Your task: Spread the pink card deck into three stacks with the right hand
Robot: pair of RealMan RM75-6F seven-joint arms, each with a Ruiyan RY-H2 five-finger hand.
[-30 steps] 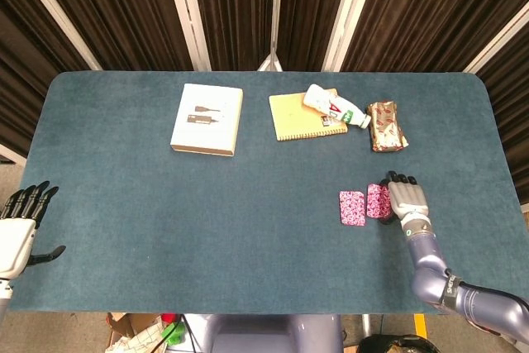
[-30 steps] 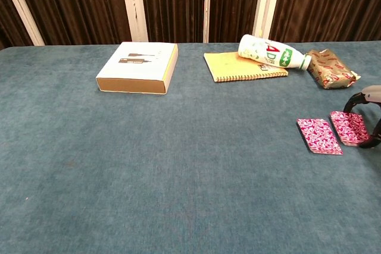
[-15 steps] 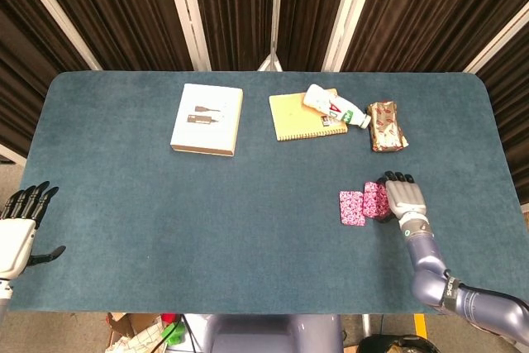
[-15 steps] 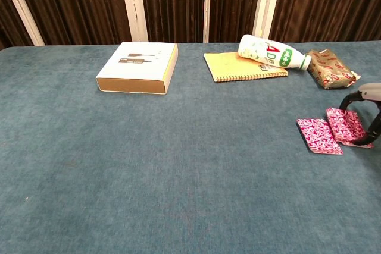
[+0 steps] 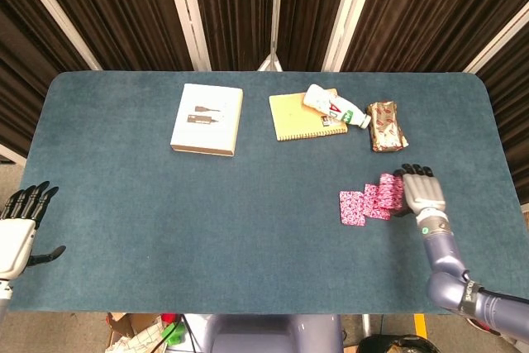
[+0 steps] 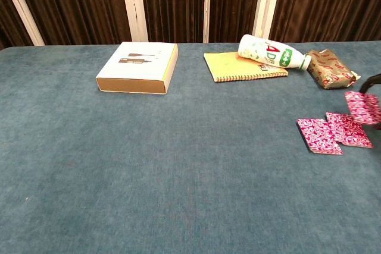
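One pink card stack [image 5: 352, 208] [image 6: 319, 135] lies flat on the blue table [image 5: 248, 196], right of centre. A second pink stack [image 5: 376, 201] [image 6: 349, 129] lies just to its right, touching or slightly overlapping it. My right hand [image 5: 418, 192] is further right and holds a third bunch of pink cards [image 5: 391, 189] [image 6: 364, 107] slightly above the table; in the chest view only a dark fingertip [image 6: 375, 80] of that hand shows at the frame edge. My left hand [image 5: 21, 225] hovers open off the table's front left corner, holding nothing.
At the back of the table are a white box [image 5: 207, 118], a yellow notebook [image 5: 302, 116] with a white bottle [image 5: 335, 107] lying on it, and a brown foil packet [image 5: 386, 126]. The table's right edge [image 5: 504, 163] is close to the right hand.
My right hand moved right and up with part of the cards, leaving a second stack beside the first. The left hand stayed still.
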